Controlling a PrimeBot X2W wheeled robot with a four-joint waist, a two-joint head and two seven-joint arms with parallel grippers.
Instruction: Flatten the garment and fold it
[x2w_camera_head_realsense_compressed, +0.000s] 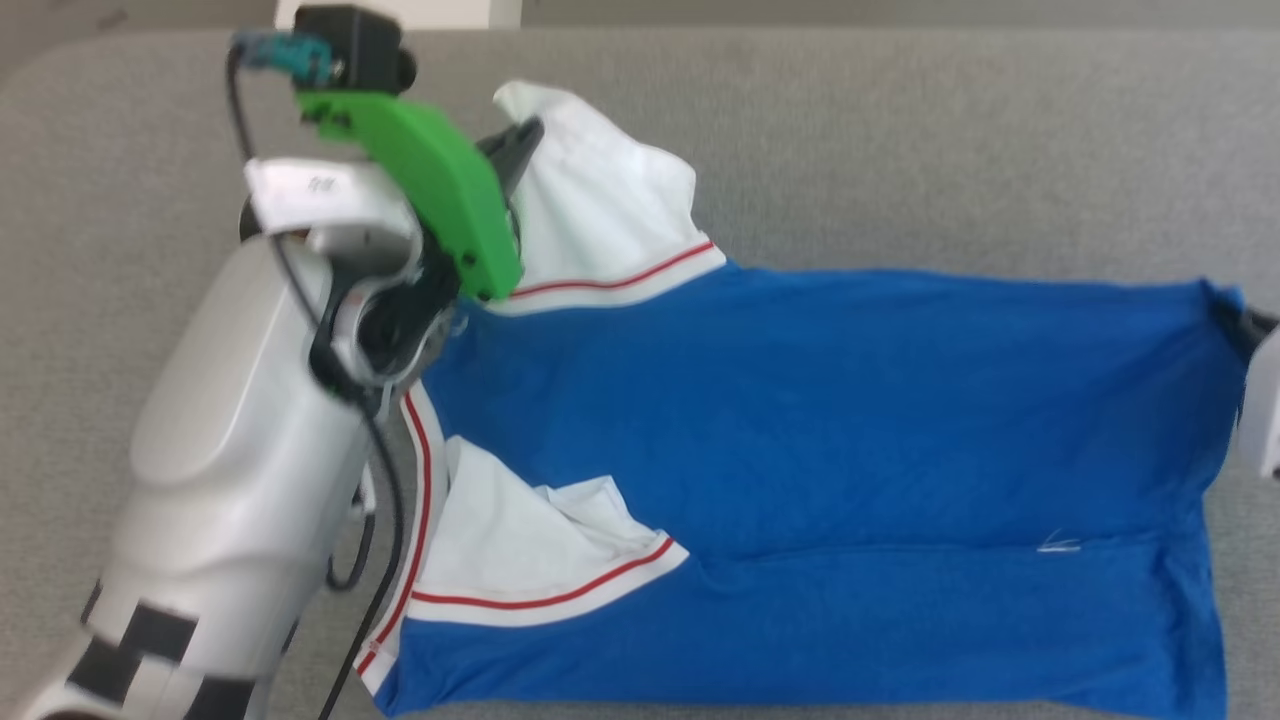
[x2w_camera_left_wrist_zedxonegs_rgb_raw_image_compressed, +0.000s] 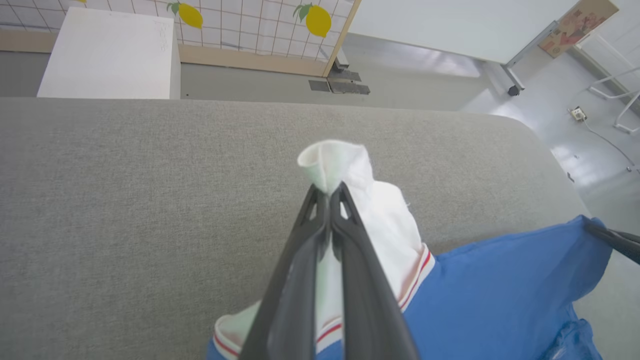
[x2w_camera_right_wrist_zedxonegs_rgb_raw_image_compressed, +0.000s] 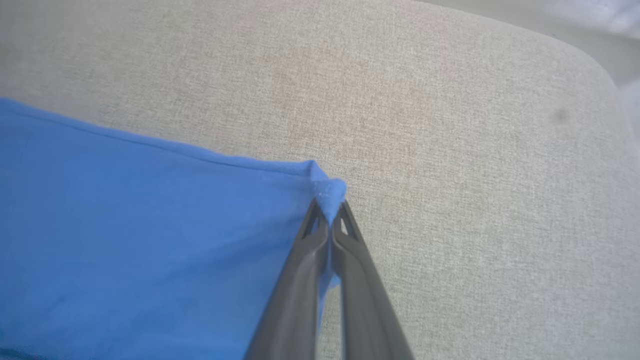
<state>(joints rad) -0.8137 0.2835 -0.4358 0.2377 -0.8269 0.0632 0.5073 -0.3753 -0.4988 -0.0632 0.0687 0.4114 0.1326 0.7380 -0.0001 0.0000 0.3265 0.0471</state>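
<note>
The royal-blue garment (x2w_camera_head_realsense_compressed: 830, 420) is stretched across a grey padded table (x2w_camera_head_realsense_compressed: 900, 140), plain side up, its print hidden. One white red-striped sleeve (x2w_camera_head_realsense_compressed: 600, 210) is lifted at the far left, another (x2w_camera_head_realsense_compressed: 520, 550) lies folded near the front. My left gripper (x2w_camera_left_wrist_zedxonegs_rgb_raw_image_compressed: 328, 192) is shut on the tip of the raised white sleeve (x2w_camera_left_wrist_zedxonegs_rgb_raw_image_compressed: 335, 160); its dark fingers (x2w_camera_head_realsense_compressed: 515, 150) show in the head view. My right gripper (x2w_camera_right_wrist_zedxonegs_rgb_raw_image_compressed: 328, 212) is shut on a blue hem corner (x2w_camera_right_wrist_zedxonegs_rgb_raw_image_compressed: 327, 190) at the garment's far right, where its tip (x2w_camera_head_realsense_compressed: 1245, 322) shows in the head view.
The grey padded surface (x2w_camera_left_wrist_zedxonegs_rgb_raw_image_compressed: 125, 200) extends around the shirt on all sides. Beyond its far edge stand a white box (x2w_camera_left_wrist_zedxonegs_rgb_raw_image_compressed: 110, 55), a gridded lemon-print panel (x2w_camera_left_wrist_zedxonegs_rgb_raw_image_compressed: 250, 25) and bare floor (x2w_camera_left_wrist_zedxonegs_rgb_raw_image_compressed: 575, 125). My pale left forearm (x2w_camera_head_realsense_compressed: 230, 470) covers the table's left front.
</note>
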